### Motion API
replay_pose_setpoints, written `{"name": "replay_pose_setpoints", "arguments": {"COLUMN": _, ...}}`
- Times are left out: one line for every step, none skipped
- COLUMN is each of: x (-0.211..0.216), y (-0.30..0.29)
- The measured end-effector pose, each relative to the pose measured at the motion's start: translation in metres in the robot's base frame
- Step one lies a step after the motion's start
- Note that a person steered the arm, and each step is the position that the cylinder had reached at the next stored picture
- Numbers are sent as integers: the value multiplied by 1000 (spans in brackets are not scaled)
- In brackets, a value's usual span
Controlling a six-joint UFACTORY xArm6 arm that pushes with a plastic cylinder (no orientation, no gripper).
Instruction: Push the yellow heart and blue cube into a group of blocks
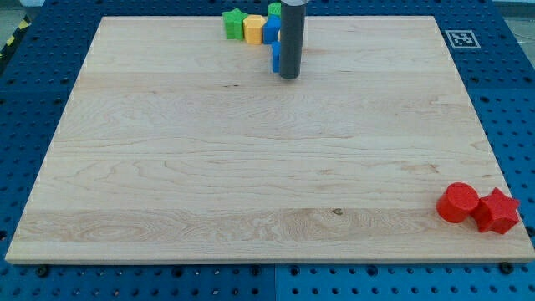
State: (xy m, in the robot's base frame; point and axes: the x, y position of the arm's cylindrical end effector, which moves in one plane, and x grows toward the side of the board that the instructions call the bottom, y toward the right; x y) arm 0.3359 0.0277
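While hugging the top edge, my tip (288,77) is touching a blue block (275,57) | no gripper, holding nothing | yellow heart (253,28), possibly, is sitting beside blue cube (269,30).

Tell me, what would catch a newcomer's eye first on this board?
Probably the dark rod at the view's top, my tip resting beside a blue block in a cluster with a green block and a yellow block. Then the red cylinder and red star, touching, at the bottom right corner.
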Motion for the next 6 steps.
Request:
{"name": "replay_pose_setpoints", "arguments": {"x": 0, "y": 2}}
{"name": "replay_pose_setpoints", "arguments": {"x": -4, "y": 4}}
{"name": "replay_pose_setpoints", "arguments": {"x": -19, "y": 1}}
{"name": "replay_pose_setpoints", "arguments": {"x": -26, "y": 0}}
{"name": "replay_pose_setpoints", "arguments": {"x": -25, "y": 0}}
{"name": "replay_pose_setpoints", "arguments": {"x": -24, "y": -6}}
